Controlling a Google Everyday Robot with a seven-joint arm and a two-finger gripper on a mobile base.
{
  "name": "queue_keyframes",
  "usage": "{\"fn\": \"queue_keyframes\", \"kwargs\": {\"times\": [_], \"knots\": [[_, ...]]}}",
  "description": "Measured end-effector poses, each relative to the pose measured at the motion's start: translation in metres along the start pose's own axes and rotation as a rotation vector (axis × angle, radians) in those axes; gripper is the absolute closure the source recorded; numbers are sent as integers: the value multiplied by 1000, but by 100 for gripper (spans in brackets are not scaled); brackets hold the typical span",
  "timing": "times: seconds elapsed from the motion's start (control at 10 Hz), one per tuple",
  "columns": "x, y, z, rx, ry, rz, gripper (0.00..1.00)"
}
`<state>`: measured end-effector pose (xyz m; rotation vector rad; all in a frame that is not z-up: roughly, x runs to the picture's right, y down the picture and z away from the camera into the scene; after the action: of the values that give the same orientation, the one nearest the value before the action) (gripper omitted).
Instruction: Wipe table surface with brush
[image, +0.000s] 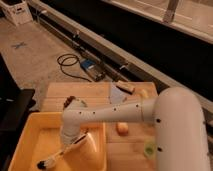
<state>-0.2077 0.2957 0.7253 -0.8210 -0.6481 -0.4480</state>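
Note:
The brush (49, 162) lies low in the yellow tray (30, 140) at the front left, its pale bristle head near the tray's front and its handle slanting up to the right. My gripper (70, 148) reaches down into the tray from the white arm (115, 111) and is shut on the brush's handle. The wooden table (100, 92) lies behind and to the right of the tray.
On the table are a tan round object (122, 128), a small green object (150, 148), a tan block (126, 88), a grey cloth (117, 95) and a dark object (69, 101). A black seat (15, 107) stands left. A cable and blue box (90, 67) lie on the floor.

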Motion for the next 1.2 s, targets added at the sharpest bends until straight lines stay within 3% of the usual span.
{"fn": "queue_keyframes", "kwargs": {"times": [0.3,0.6,0.8,1.2], "knots": [[-20,-3,-55,121,21,-60,91],[-22,-9,-78,178,50,-89,91],[-8,-10,-104,205,80,-69,91],[47,-28,-192,257,121,-2,91]]}}
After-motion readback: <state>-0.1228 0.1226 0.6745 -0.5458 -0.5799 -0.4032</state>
